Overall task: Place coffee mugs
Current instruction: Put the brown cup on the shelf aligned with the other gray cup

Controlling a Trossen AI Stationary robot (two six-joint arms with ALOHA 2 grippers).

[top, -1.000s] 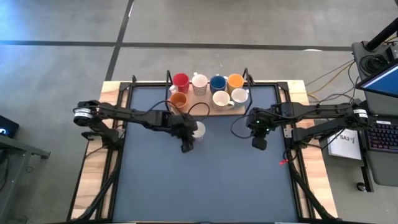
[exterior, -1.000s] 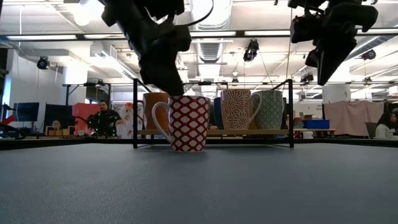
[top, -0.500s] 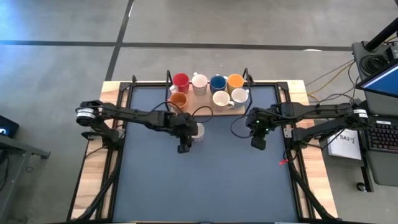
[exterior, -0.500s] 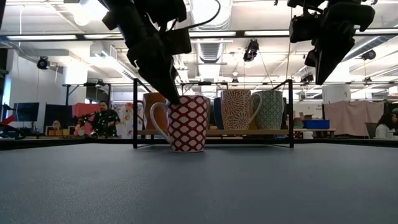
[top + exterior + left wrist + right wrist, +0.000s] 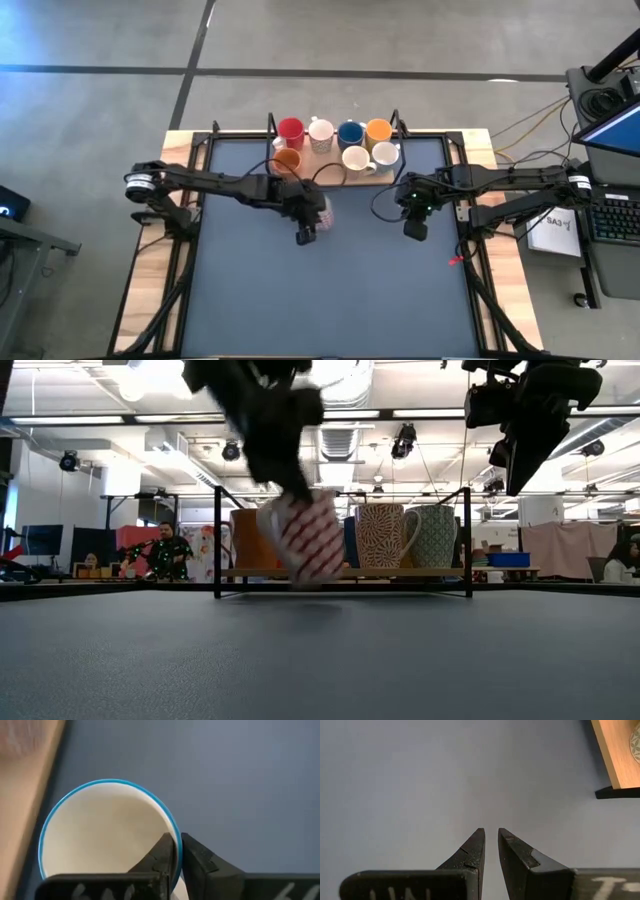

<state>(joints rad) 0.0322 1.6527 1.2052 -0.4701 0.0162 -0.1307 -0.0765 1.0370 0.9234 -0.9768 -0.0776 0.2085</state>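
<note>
A white coffee mug with a red pattern (image 5: 308,542) hangs tilted just above the dark mat, in front of the rack. In the left wrist view it shows a blue rim and a cream inside (image 5: 107,835). My left gripper (image 5: 312,220) is shut on its rim. Several other coffee mugs, red (image 5: 290,130), blue (image 5: 350,133), orange (image 5: 378,130) and white (image 5: 356,160), stand on their bases on a wooden tray (image 5: 330,172) at the mat's far edge. My right gripper (image 5: 490,834) hangs over the mat's right part (image 5: 414,230), its fingers a narrow gap apart with nothing between them. My left gripper pinches the mug's rim (image 5: 176,834), one finger (image 5: 162,851) inside the cup and the other (image 5: 197,855) outside. The fingers slant down from above. The mug hangs tilted below them (image 5: 308,542), and its base looks just clear of the mat.
A black frame (image 5: 216,540) stands around the wooden tray at the far edge. The mat's near part (image 5: 330,300) is bare. Wooden table edges (image 5: 150,270) and black rails flank the mat. A laptop and keyboard (image 5: 612,215) sit off the right side.
My left gripper has taken hold of the patterned mug's rim and gone a little up and toward the table's right edge. The mug, upright on the mat before, is now tipped and raised slightly.
</note>
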